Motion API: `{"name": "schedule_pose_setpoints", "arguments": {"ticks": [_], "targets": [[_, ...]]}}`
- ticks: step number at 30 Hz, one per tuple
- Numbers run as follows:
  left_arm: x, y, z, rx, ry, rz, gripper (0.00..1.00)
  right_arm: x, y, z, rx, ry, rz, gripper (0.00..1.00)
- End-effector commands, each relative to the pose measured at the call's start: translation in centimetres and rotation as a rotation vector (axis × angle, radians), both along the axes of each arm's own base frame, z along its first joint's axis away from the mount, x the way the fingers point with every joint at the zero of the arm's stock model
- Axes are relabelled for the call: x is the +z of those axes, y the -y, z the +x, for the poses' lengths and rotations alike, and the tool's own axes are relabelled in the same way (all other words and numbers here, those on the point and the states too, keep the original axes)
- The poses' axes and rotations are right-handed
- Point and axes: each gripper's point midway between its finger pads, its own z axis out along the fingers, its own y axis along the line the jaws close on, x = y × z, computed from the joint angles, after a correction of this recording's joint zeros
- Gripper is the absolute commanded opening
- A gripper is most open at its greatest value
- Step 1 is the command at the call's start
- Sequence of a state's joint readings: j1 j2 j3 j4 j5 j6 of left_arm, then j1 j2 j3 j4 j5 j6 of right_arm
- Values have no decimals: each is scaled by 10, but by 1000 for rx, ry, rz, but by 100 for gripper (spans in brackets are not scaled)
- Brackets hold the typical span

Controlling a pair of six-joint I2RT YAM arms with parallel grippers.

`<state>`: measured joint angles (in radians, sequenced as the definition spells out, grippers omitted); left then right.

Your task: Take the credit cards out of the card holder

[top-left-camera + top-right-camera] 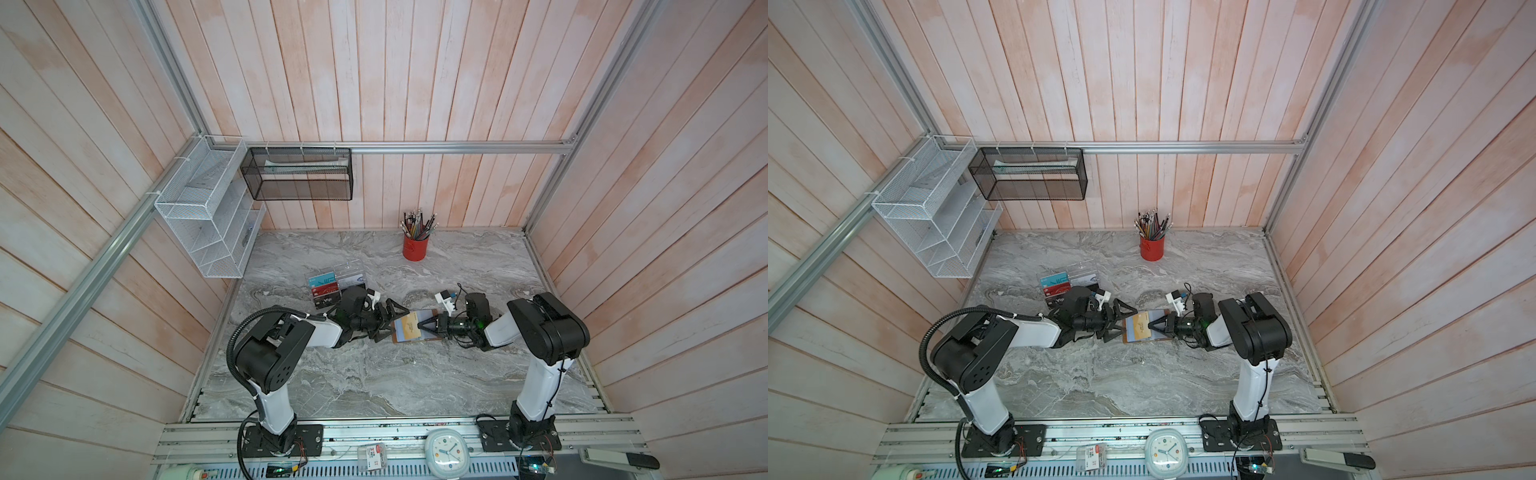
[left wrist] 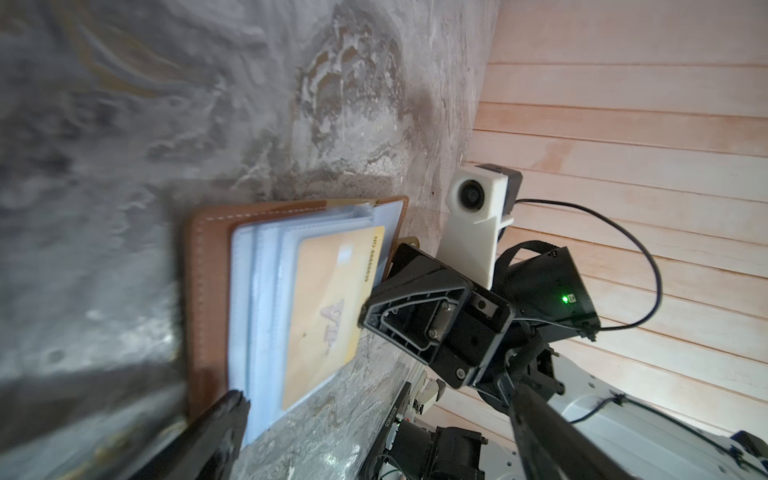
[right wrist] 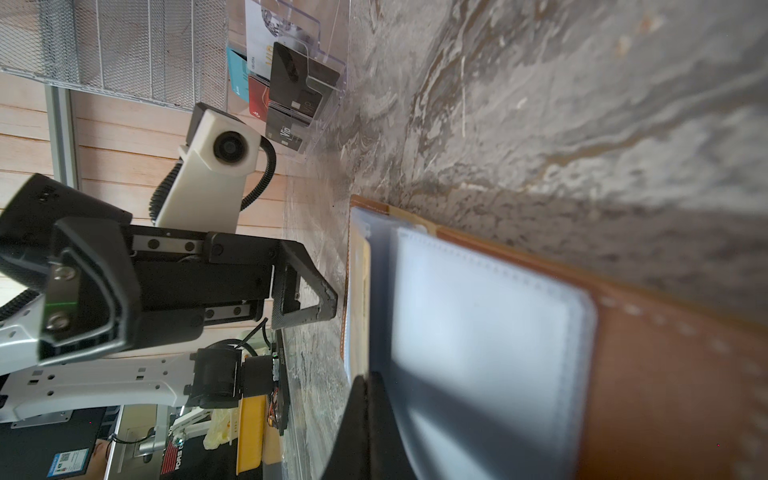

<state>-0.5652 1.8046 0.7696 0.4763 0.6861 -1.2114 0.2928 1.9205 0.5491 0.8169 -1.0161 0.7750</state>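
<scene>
The card holder (image 1: 434, 337) lies open and flat on the marble table (image 1: 374, 374), directly between the two grippers, which face each other tip to tip in both top views.

The right gripper (image 1: 420, 326) has its jaws pressed fully together. Its pointed tip rests at the near edge of the gold card (image 1: 407, 329), which lies on top of the pale plastic sleeves (image 2: 257, 299). In the left wrist view the tip meets the long edge of this card (image 2: 328, 311). I cannot tell whether the edge is pinched between the pads or only touched. The card sits slightly askew, with one corner poking past the sleeves towards the right gripper's side. No other card shows in the sleeves from here.

The left gripper (image 1: 390, 324) stands spread wide and holds nothing. It sits just beside the far edge of the card holder, opposite the right gripper. In the right wrist view one of its fingers (image 3: 320, 301) points at the brown leather edge (image 3: 665, 374), close to it, and contact is unclear.

Behind the left gripper's wrist stands a clear rack (image 1: 353, 270) with several cards in it. A red cup (image 1: 414, 248) of pencils stands well beyond the right gripper, near the back wall.
</scene>
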Motion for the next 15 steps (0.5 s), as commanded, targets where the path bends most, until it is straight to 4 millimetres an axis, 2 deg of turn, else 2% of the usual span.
{"name": "schedule_pose_setpoints", "arguments": {"ticks": [1,7,15], "targets": [[8,14,6,-12,22,11,100,-5,2,-5,5,-7,-5,0],[-5,23,15,-13,10,27,100,-5,0,-8,13,-10,-3,0],[-34,15,10,0,-28,87,100,-6,-1,-8,16,-10,-3,0]]}}
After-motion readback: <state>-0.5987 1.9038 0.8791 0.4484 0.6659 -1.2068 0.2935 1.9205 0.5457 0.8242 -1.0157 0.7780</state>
